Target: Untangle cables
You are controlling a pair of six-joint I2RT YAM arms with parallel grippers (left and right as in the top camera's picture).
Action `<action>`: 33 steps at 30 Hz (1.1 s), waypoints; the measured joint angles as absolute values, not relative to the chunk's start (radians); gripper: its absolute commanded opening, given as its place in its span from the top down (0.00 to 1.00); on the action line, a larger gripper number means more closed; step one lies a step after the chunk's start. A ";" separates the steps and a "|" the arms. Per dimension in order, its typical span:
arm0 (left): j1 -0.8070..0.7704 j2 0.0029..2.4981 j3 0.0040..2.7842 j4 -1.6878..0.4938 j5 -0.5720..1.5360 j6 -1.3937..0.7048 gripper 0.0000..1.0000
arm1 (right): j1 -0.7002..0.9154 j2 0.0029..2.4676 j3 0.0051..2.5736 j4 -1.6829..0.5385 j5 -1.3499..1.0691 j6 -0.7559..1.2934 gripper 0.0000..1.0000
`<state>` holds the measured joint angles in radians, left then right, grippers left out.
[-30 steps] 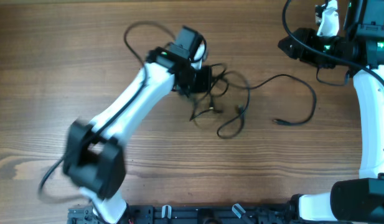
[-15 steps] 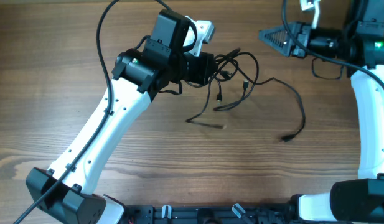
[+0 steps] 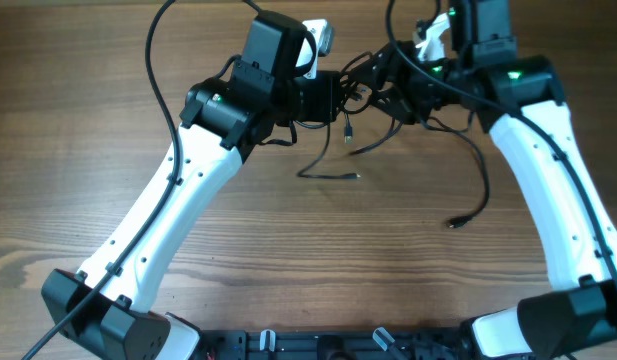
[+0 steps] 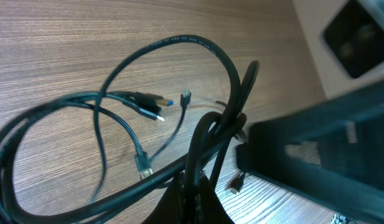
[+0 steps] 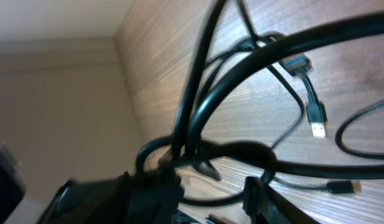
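Cables (image 3: 373,90): plain black sheathing throughout, with silver plug tips. One plug (image 4: 157,99) in the left wrist view has a blue insert.
Table (image 3: 318,260): mid-brown wood, grain running left to right with darker streaks.
Left arm (image 3: 168,210) and right arm (image 3: 553,180): white shells, black joints.
Indicator light (image 3: 512,74), far right: green.
Wall (image 5: 55,93): plain beige.

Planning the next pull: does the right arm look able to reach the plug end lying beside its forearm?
Probably yes: the plug end lies uncovered on the table beside the right arm; its gripper is among the cables.
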<state>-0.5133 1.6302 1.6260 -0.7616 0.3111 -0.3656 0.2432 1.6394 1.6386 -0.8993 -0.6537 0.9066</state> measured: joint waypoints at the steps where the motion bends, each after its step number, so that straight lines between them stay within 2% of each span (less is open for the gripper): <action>1: -0.513 1.630 1.626 -0.762 0.311 -0.366 0.96 | 0.250 1.650 1.639 -0.895 -0.646 0.928 0.50; 4: -0.513 1.631 1.626 -0.762 0.303 -0.371 0.96 | 0.263 1.684 1.639 -0.870 -0.638 0.981 0.64; 5: -0.513 1.632 1.626 -0.762 0.296 -0.373 0.96 | 0.264 1.697 1.639 -0.858 -0.635 0.992 0.71; 7: -0.514 1.634 1.626 -0.762 0.289 -0.375 0.96 | 0.265 1.713 1.639 -0.833 -0.634 1.006 0.91; 8: -0.515 1.634 1.626 -0.762 0.286 -0.377 0.96 | 0.266 1.718 1.639 -0.822 -0.634 1.010 0.96; 17: -0.516 1.637 1.626 -0.761 0.284 -0.379 0.96 | 0.270 1.723 1.639 -0.798 -0.634 0.885 0.96; 21: -0.516 1.637 1.626 -0.765 0.268 -0.380 0.96 | 0.268 1.723 1.639 -0.775 -0.643 0.764 0.96; 25: -0.518 1.637 1.626 -0.828 0.164 -0.380 0.96 | 0.218 1.722 1.636 -0.680 -0.772 0.659 0.96; 28: -0.525 1.639 1.633 -0.874 0.073 -0.381 0.96 | 0.094 1.707 1.624 -0.601 -0.977 0.653 0.96; 33: -0.526 1.692 1.625 -0.939 -0.012 -0.380 0.96 | -0.278 1.644 1.626 -0.534 -1.244 0.673 0.96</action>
<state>-0.5259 1.6920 1.6245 -0.9386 -0.0120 -0.3798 -0.2779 1.6444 1.6257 -0.5339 -1.2442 0.6731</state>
